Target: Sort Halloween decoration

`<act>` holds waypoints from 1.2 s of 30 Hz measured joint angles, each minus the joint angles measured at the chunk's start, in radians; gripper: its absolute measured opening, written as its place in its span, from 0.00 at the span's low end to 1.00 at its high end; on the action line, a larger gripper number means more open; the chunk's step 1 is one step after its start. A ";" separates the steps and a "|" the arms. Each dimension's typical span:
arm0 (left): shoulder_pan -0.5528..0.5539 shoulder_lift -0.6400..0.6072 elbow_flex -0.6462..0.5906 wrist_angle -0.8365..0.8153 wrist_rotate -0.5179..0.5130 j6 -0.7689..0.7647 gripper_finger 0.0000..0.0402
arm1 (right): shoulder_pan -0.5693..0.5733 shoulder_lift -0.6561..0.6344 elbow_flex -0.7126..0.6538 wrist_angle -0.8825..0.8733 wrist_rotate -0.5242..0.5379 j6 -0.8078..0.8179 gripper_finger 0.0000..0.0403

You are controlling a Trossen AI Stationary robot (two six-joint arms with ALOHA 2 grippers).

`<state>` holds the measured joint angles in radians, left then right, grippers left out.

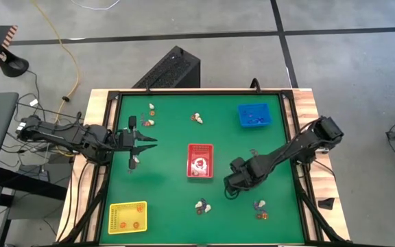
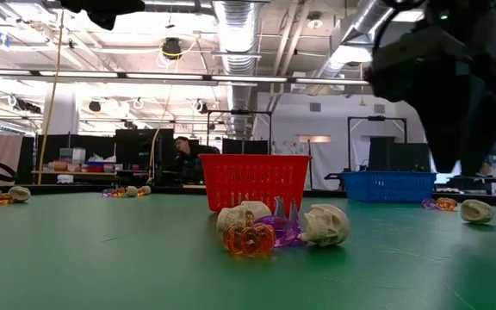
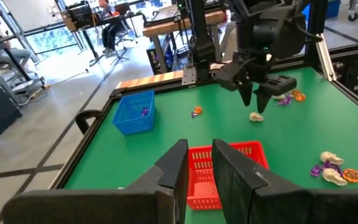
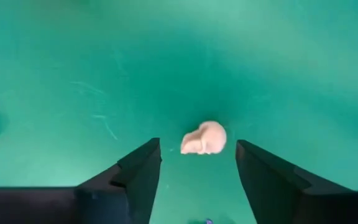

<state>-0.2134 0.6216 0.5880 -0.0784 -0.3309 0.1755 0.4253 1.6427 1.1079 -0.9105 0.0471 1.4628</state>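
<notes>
A small cream skull [image 4: 204, 138] is seen lying loose on the green table [image 1: 163, 185], directly under the right gripper [image 4: 197, 165], whose two dark fingers [image 4: 138, 171] stand wide apart on either side of it without touching it, so nothing is held there. In the high view this gripper [image 1: 233, 182] is placed just right of the red tray [image 1: 199, 160], which already has some pale pieces in it. The skull is judged to be light, rigid moulded plastic, smooth and rounded (and so inclined to squirt out or roll under an off-centre pinch); it would best be taken across its broad cranium, with the pads set on opposite flanks at mid-height and the jaw end left free. A gentle closing force should be enough, since little weight is to be carried. Other trinkets are scattered in small clusters, one of a pumpkin [image 2: 249, 238], a purple piece [image 2: 280, 230] and skulls near the table's front edge, others toward the back of the table. The left gripper [image 1: 140, 142] is kept waiting over the table's left side, its fingers nearly closed with only a narrow slot between them and nothing gripped.
</notes>
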 joint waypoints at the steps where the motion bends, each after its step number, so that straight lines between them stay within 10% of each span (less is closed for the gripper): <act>1: 0.000 0.000 0.000 0.000 0.000 -0.001 0.15 | 0.008 0.000 -0.009 0.007 0.001 0.023 0.62; 25: 0.000 0.000 0.000 0.001 -0.002 -0.005 0.15 | 0.049 0.000 -0.171 0.202 0.057 0.144 0.59; 36: 0.000 0.000 0.000 0.001 -0.002 -0.004 0.15 | 0.050 0.000 -0.171 0.219 0.058 0.136 0.30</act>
<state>-0.2134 0.6216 0.5880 -0.0776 -0.3332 0.1711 0.4755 1.6424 0.9371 -0.6910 0.1047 1.5993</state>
